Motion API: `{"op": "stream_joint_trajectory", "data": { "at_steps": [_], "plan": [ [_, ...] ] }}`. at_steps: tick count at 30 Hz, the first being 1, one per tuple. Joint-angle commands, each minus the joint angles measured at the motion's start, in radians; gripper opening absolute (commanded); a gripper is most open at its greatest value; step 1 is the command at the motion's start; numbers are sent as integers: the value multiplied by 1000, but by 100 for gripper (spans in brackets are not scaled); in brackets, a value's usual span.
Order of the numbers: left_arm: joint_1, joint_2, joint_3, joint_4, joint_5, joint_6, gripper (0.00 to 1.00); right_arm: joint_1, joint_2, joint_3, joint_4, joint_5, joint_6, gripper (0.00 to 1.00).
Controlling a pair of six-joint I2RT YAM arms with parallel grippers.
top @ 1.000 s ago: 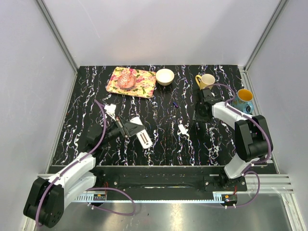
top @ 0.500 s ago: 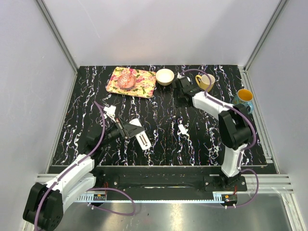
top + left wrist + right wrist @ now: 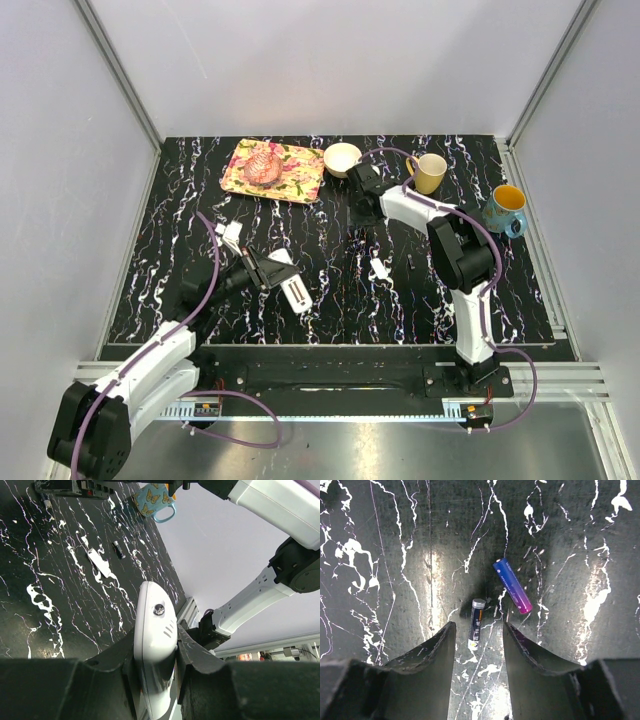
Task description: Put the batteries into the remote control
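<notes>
Clamping slim white remote control [image 3: 152, 615], left tool [image 3: 156, 650]; right tool [image 3: 479, 635] apart over dark silver-capped battery [image 3: 476, 622], blue-purple battery [image 3: 513, 592] beside.

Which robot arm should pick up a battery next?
Right, probably. The right end effector is open just over the dark battery, with the blue-purple battery beside it. The left end effector is busy, shut on the remote control.
</notes>
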Motion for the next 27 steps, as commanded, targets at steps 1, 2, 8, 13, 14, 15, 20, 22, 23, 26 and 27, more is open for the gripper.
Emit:
{"op": "stream_joint_trajectory", "data": {
  "at_steps": [1, 2, 8, 13, 14, 15, 20, 22, 23, 26, 27],
  "plan": [
    [0, -25, 47, 22, -14, 22, 0, 14, 19, 46, -16, 32, 20, 49],
    [0, -24, 45, 21, -14, 23, 0, 14, 22, 46, -22, 33, 20, 48],
    [2, -22, 45, 20, -19, 26, 0, 19, 35, 36, -34, 33, 23, 41],
    [0, -14, 45, 22, -17, 28, 0, 26, 39, 30, -39, 32, 23, 35],
    [2, -16, 45, 22, -19, 28, 0, 28, 41, 28, -39, 30, 23, 34],
    [2, -14, 45, 22, -19, 28, 0, 29, 41, 26, -39, 30, 21, 32],
    [2, -13, 44, 25, -20, 28, 0, 39, 36, 14, -43, 29, 31, 39],
    [2, -14, 42, 28, -20, 26, 0, 40, 32, 7, -45, 27, 32, 42],
    [2, -14, 39, 28, -20, 26, 0, 45, 30, 5, -45, 30, 32, 43],
    [2, -19, 36, 30, -22, 25, 0, 52, 27, -3, -45, 29, 34, 41],
    [2, -19, 36, 30, -22, 25, 0, 51, 27, -4, -45, 29, 34, 41]
  ]
}}
